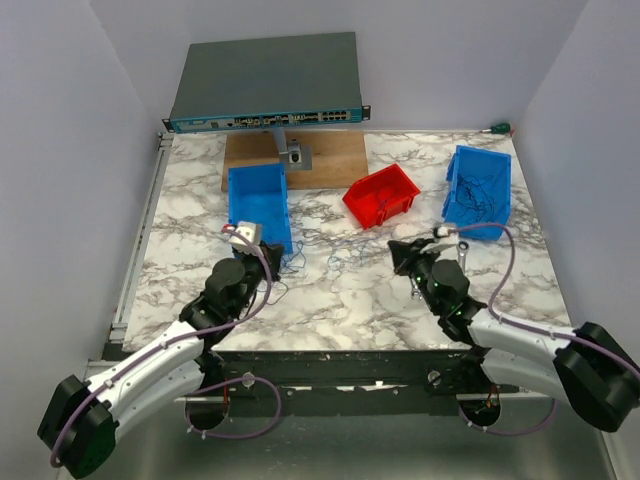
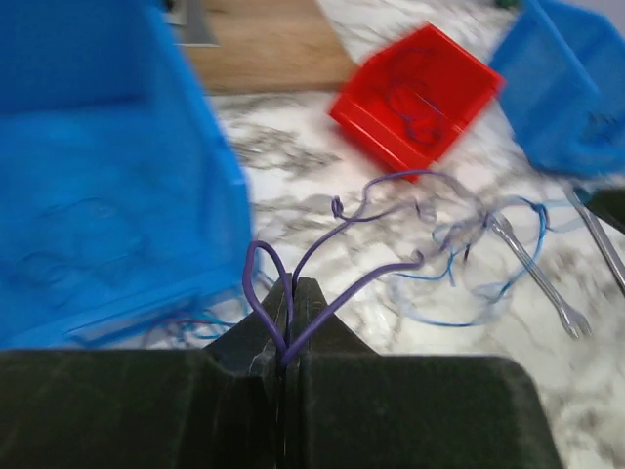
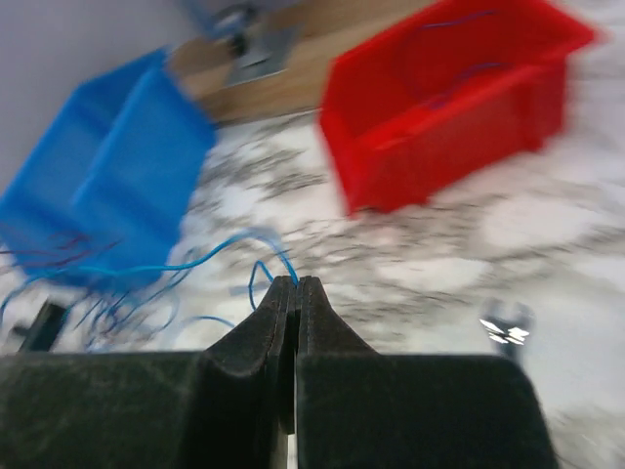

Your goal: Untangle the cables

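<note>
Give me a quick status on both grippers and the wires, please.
Left gripper shut on a purple wire. Right gripper shut on a blue wire. Wrench lying among the loose loops.

Cables (image 1: 335, 258) hair-fine, barely traceable

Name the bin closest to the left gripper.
The left blue bin, by the wooden board: it sits right beside the left gripper; the red bin and right blue bin lie farther off.

No legible text or labels anywhere.
</note>
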Robot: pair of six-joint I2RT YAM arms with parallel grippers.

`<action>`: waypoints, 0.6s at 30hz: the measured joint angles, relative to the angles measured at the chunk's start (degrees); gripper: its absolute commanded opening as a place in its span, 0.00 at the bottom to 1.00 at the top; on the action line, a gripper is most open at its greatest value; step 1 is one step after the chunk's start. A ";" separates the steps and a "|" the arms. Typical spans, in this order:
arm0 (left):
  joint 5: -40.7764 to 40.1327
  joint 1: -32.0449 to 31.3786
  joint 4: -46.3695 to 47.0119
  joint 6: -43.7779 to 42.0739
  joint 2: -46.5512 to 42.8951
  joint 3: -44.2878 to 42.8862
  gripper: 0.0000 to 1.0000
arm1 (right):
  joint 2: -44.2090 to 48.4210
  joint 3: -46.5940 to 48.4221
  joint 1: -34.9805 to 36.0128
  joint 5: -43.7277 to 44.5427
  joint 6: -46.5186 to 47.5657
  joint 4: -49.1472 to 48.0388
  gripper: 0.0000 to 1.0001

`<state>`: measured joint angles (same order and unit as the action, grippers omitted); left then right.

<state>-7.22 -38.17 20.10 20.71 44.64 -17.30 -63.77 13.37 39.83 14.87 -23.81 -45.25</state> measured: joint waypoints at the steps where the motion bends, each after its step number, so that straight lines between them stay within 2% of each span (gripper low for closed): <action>1: -7.74 0.00 -2.12 2.27 -1.51 0.17 0.00 | 2.67 -0.68 0.00 4.55 -1.46 1.31 0.01; 4: -15.15 0.11 -3.19 4.76 -6.21 1.62 0.00 | 10.27 -4.28 -0.04 19.93 -6.43 5.81 0.01; 8: -22.69 0.22 -3.28 7.63 -11.65 4.92 0.00 | 19.76 -7.78 -0.09 33.70 -12.02 11.10 0.01; 12: -25.86 0.22 -3.45 8.76 -12.00 5.31 0.00 | 23.96 -8.26 -0.09 40.94 -15.10 14.73 0.01; 18: -32.94 0.20 -7.08 12.44 -12.31 5.31 0.00 | 25.38 -8.17 -0.09 47.36 -18.27 20.28 0.01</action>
<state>-40.16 -37.98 13.02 33.15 32.34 -11.99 -38.39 5.19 39.75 62.24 -42.09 -24.97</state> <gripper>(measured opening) 0.016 0.026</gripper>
